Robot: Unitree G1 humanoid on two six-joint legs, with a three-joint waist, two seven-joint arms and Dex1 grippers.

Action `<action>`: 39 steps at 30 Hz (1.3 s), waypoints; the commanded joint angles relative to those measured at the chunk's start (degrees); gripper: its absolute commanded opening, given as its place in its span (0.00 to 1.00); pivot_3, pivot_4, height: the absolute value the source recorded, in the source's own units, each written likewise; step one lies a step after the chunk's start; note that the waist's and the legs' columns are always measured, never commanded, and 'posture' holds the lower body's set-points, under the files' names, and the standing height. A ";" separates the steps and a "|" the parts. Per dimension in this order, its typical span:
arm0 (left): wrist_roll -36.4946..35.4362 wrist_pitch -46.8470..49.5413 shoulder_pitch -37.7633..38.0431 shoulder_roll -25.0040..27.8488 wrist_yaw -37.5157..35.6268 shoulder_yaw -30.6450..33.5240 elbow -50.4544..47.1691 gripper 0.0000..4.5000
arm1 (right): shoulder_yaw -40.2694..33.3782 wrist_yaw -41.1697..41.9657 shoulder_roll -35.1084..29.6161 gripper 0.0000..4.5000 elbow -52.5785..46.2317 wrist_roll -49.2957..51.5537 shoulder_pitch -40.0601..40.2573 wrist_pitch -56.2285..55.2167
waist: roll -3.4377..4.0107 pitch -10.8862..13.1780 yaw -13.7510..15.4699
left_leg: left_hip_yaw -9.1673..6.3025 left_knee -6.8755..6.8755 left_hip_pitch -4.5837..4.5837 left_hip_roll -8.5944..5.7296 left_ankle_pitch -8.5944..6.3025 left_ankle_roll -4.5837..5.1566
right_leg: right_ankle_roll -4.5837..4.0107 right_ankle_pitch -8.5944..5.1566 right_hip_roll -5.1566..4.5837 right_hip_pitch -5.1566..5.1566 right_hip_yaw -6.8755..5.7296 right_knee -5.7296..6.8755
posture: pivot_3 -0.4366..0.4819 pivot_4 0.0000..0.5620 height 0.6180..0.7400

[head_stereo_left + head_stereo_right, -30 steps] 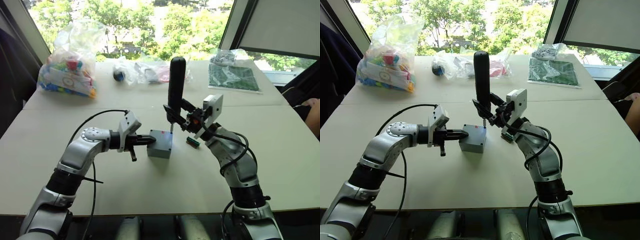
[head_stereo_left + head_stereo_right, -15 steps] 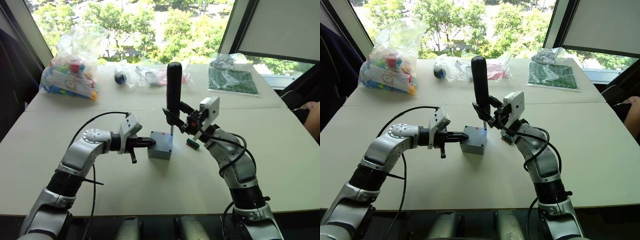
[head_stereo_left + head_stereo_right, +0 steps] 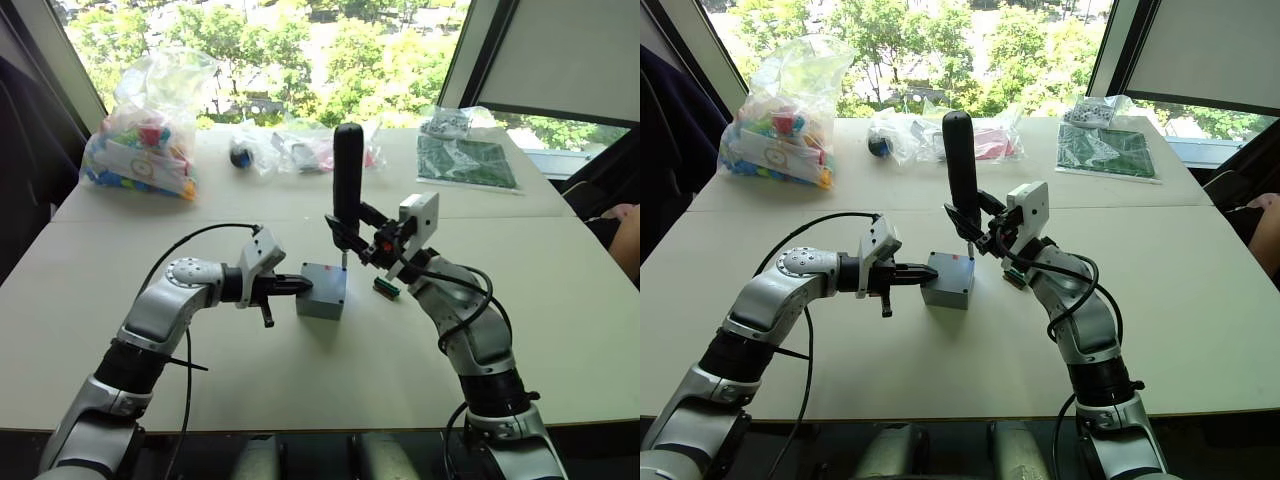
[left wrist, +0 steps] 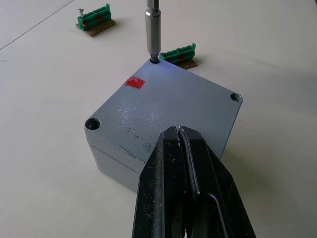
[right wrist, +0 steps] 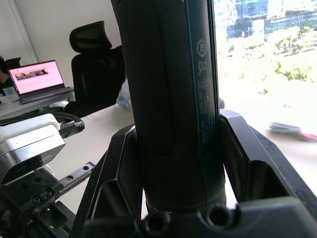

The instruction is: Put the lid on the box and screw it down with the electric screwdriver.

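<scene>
The grey box (image 3: 320,295) stands mid-table with the lid (image 4: 168,106) seated flat on top; a red mark sits on the lid's surface. My right gripper (image 3: 352,232) is shut on the electric screwdriver (image 3: 347,178), which stands upright with its metal bit (image 4: 153,30) in the far corner screw hole of the lid. My left gripper (image 3: 293,284) is shut, its fingers (image 4: 185,196) pressed together with the tips on top of the lid near its left edge.
Two small green-and-red blocks (image 4: 178,52) (image 4: 94,21) lie on the table to the right of the box. At the far edge sit a bag of colourful parts (image 3: 140,140), clear bags (image 3: 300,145) and a green sheet (image 3: 465,158). A person's hand (image 3: 625,212) shows at the right edge.
The head camera shifted slightly a second ago. The screwdriver, both grippers and the box have kept their places.
</scene>
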 commanded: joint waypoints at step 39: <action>-8.08 7.37 1.26 4.52 3.95 6.29 -15.96 0.00 | 3.40 11.26 -43.76 0.51 27.94 3.72 -16.53 53.96 | 0.59 1.25 -0.69 | 0.39 0.33 -1.26 -0.07 -0.23 0.43 | 0.21 0.32 0.10 -1.27 0.25 -0.04 | 0.48 0.27 1.00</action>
